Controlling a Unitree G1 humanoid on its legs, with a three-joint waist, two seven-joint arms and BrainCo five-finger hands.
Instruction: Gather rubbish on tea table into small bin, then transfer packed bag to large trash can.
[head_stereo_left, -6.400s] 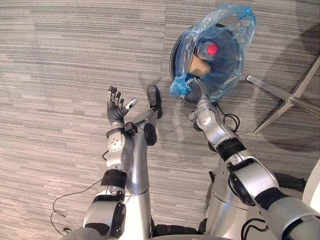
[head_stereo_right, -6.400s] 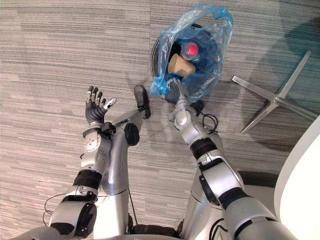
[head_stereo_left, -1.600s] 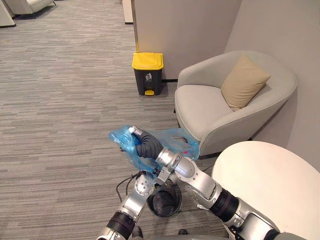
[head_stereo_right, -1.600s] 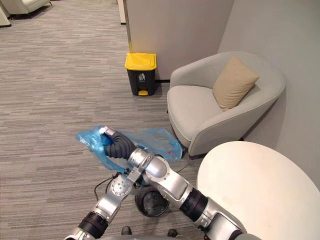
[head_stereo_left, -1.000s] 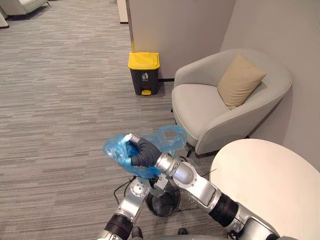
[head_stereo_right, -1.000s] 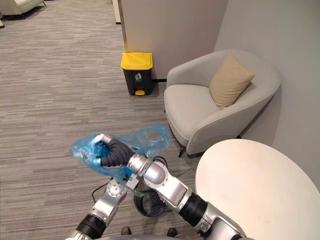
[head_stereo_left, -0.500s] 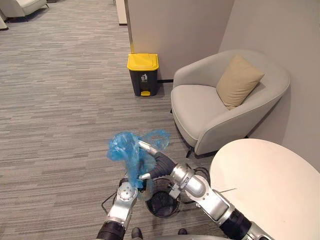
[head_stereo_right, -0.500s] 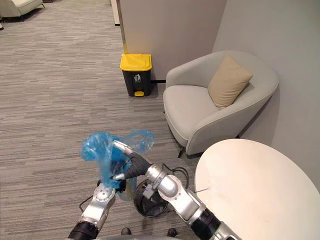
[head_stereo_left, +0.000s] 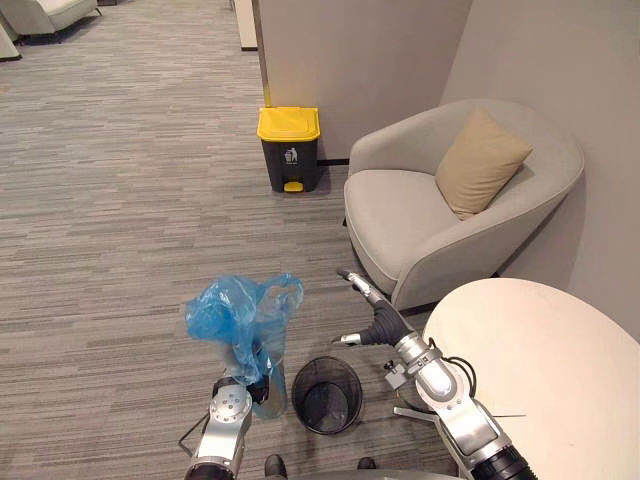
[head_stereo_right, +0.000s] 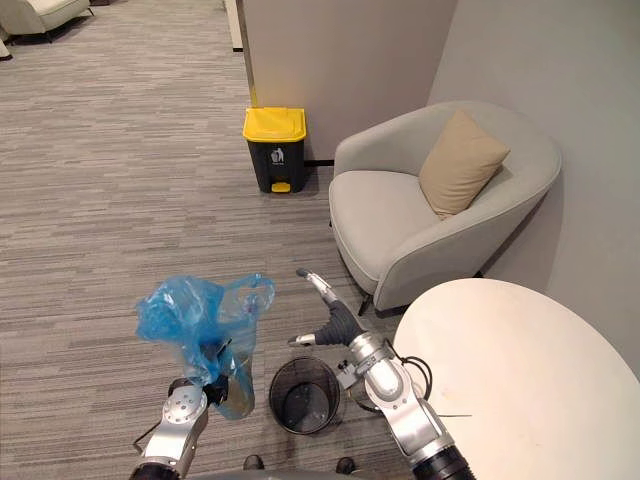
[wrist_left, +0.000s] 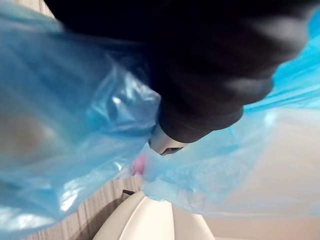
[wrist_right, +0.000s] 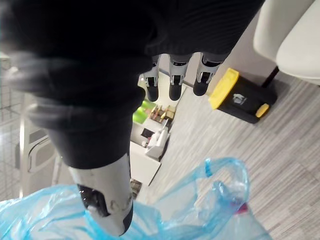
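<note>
I'd carry the blue bag (head_stereo_left: 235, 315), bunched round my left hand (head_stereo_left: 252, 365) whose grip I cannot tell, steadily to the yellow-lidded trash can (head_stereo_left: 289, 148), bringing my right hand (head_stereo_left: 378, 322), its fingers straight and empty, underneath as support.

My left hand (head_stereo_left: 242, 374) is gripping the blue bag (head_stereo_left: 237, 315) beside the bin (head_stereo_left: 327, 394). My right hand (head_stereo_left: 380, 322) is hovering, fingers straight.

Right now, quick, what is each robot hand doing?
Left hand: shut on the crinkly blue plastic rubbish bag, holding it up.
Right hand: open, fingers straight, holding nothing.
</note>
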